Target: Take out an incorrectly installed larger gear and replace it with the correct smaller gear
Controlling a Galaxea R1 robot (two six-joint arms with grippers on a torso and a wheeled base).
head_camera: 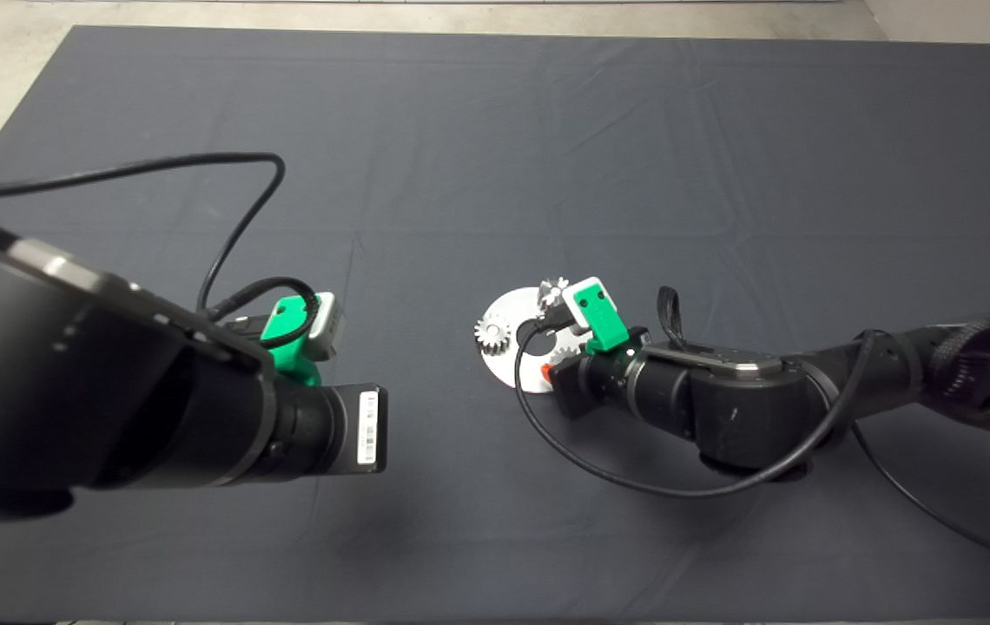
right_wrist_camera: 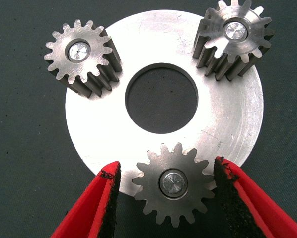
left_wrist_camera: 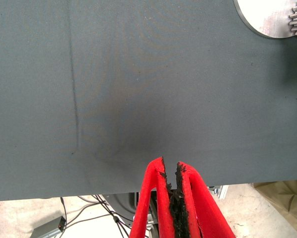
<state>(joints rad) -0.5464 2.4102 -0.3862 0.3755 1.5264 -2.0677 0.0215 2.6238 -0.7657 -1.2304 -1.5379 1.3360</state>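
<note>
So the right gripper is hanging over the round metal disc, which is sitting just right of centre in the head view. Its two red fingers are spread wide on either side of the smaller gear and aren't gripping anything. On one side there's a clear gap between pad and teeth. On the other side it's really close, and I can't say whether it's touching.

That gear is sitting on its pin at the rim of the disc, with two shinier gears on their own pins further round. The larger gear isn't showing in any view, so my guess is the swap is pretty much done.

Handling-wise, I'm thinking this is solid steel: small, dense, totally rigid, nothing to crush. The pointy teeth and smooth flanks could be slippery, though. I'd be pinching straight across the toothed rim, pads landing on opposite teeth, and moving it straight along the pin so it isn't binding.

The left gripper is idling over bare mat, left of centre in the head view, with its fingers almost pressed together and nothing between them.
</note>
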